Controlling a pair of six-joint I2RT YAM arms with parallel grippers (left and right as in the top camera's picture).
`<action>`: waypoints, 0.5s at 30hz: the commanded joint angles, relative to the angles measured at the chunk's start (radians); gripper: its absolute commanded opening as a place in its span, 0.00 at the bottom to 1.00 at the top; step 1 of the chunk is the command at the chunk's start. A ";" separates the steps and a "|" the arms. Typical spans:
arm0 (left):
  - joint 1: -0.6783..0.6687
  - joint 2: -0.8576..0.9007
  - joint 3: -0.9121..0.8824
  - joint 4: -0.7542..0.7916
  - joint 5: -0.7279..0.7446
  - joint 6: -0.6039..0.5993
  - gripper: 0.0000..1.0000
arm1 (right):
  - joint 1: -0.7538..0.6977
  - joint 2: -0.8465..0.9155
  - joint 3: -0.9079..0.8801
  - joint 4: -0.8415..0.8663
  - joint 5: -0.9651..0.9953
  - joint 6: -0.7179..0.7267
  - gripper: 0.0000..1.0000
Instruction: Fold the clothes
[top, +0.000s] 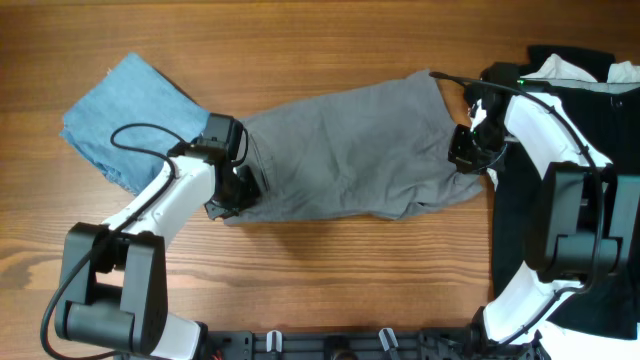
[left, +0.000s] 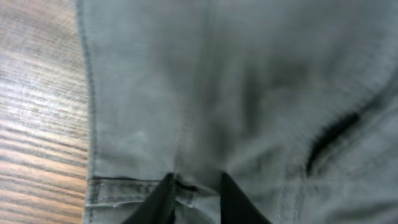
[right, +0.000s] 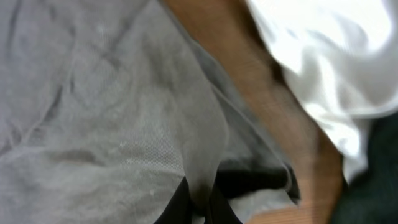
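1. Grey trousers (top: 340, 150) lie stretched across the middle of the table (top: 330, 280), waistband to the left and leg end to the right, flat but with many wrinkles.
2. The left gripper (top: 235, 188) is at the waistband. In its wrist view the jaws stand narrow, with the waistband cloth between them, just beside a belt loop (left: 118, 190). This picture is blurred, so I cannot say how firm the hold is, or whether the jaws are shut on the cloth at all.
3. The right gripper (top: 468, 150) is at the leg end. Its jaws are pressed together on a raised ridge of grey cloth, seen clearly from the right wrist.
4. A folded blue cloth (top: 130, 110) lies touching the waistband end. A black cloth (top: 515, 225) with a white garment (top: 560, 68) on it lies just beside the leg end.
5. In my judgement the trousers are held at the leg end, while a hold at the waistband is unsure, and the fold itself is not yet made.
6. Possible troubles from here:
   - The right jaws hold only a thin ridge, perhaps one layer. If the arm lifts, the lower layer may stay on the table and the fold comes out uneven.
   - Whether the left jaws have a firm hold on the waistband is unclear, so it may slip under a pull.
   - The white garment is close to the right fingers, and a sideways move could drag it along.
   - If the two arms pull apart too strongly, one end may tear loose from its jaws.
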 joint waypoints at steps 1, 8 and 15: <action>0.004 0.002 -0.056 0.039 -0.084 -0.066 0.13 | -0.048 -0.013 -0.002 -0.080 0.034 0.055 0.04; 0.004 0.002 -0.064 0.055 -0.123 -0.064 0.12 | -0.091 -0.023 -0.002 -0.209 0.166 0.087 0.25; 0.010 -0.035 0.056 -0.004 0.061 0.078 0.14 | -0.091 -0.069 0.001 -0.163 0.010 -0.040 0.29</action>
